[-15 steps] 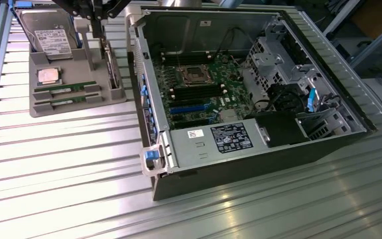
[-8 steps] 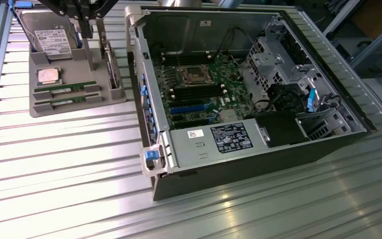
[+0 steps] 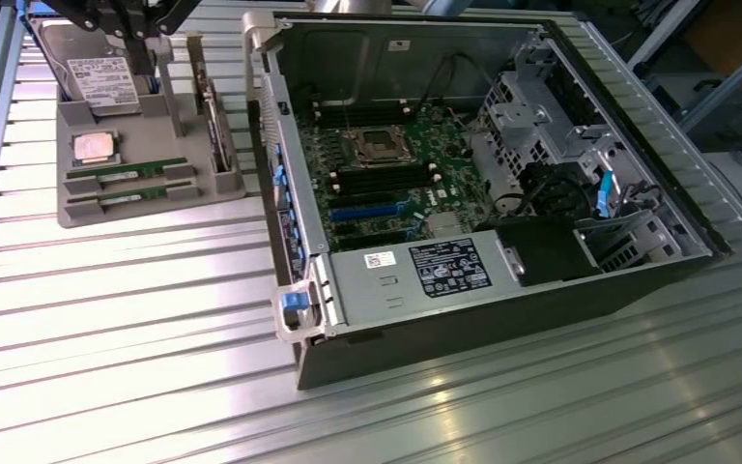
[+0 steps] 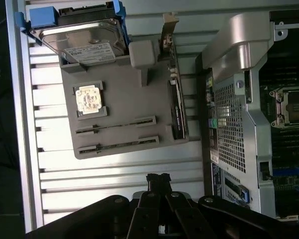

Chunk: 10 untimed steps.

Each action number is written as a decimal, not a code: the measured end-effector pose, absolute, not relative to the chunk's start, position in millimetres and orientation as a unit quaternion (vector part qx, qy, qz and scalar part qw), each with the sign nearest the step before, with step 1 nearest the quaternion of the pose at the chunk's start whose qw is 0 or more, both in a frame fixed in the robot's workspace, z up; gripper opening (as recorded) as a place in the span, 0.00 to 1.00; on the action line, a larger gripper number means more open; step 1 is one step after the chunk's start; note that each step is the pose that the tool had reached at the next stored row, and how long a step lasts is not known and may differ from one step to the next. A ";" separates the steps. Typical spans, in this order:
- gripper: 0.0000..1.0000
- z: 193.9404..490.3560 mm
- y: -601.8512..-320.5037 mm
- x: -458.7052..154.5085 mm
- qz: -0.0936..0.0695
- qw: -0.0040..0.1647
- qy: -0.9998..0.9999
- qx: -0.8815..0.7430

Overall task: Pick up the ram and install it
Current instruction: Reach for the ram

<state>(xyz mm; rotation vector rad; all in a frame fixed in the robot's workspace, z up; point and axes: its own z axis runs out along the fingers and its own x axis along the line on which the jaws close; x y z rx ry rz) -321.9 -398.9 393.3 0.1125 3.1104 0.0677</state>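
Closed gripper [image 4: 158,178] hovers near thin green ram [image 3: 127,177] slotted in grey holder [image 4: 124,94].

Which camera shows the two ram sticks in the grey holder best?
The exterior view: it sees the ram sticks at an angle, so their green sides show in the grey holder. The wrist view looks down on them from above, giving only thin dark edges.

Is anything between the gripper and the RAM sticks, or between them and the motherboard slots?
Nothing visible lies between the shut gripper and the two thin green RAM sticks in the grey tray. Toward the black motherboard slots stand an upright card and the case's side wall.
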 end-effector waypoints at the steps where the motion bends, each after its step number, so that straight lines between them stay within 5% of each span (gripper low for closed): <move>1: 0.11 393.3 -398.9 -324.3 0.022 0.014 0.999 0.036; 10: 0.11 393.3 -398.9 -350.2 0.022 0.014 0.999 0.035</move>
